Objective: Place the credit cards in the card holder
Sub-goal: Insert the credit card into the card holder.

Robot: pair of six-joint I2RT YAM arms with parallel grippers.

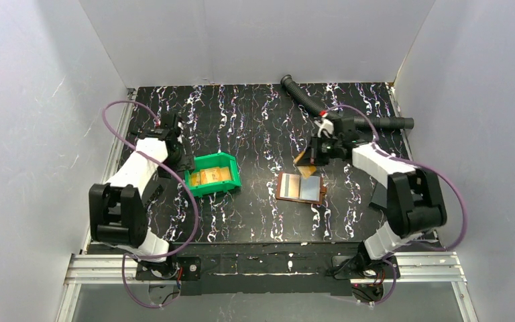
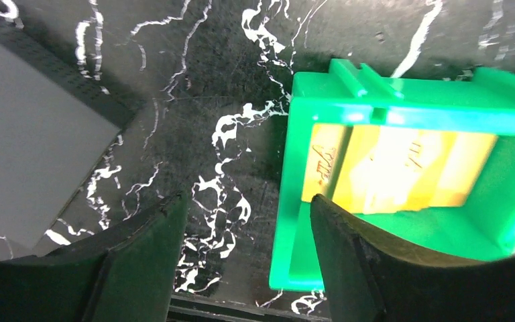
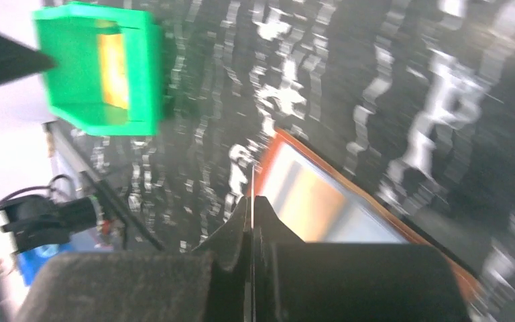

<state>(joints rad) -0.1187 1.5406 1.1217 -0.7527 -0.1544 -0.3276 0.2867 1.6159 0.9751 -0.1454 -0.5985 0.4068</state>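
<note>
the holder point(image 1: 300, 186) lay open on the surface point(image 1: 255, 121), pockets up. an orange band showed inside it, but i couldn't tell whether that was a card or a pocket. the right pincer point(image 1: 312, 157) hung just behind the holder, clenched on one thin card point(image 1: 300, 158). well left of the holder sat the bin point(image 1: 233, 178) with more cards point(image 1: 213, 176) in it. the left pincer point(image 1: 181, 164), on the bin's side away from the holder, stood released, grasping nothing. the job looked partway done: this card was yet to be slotted in, and the bin's cards remained.
</note>
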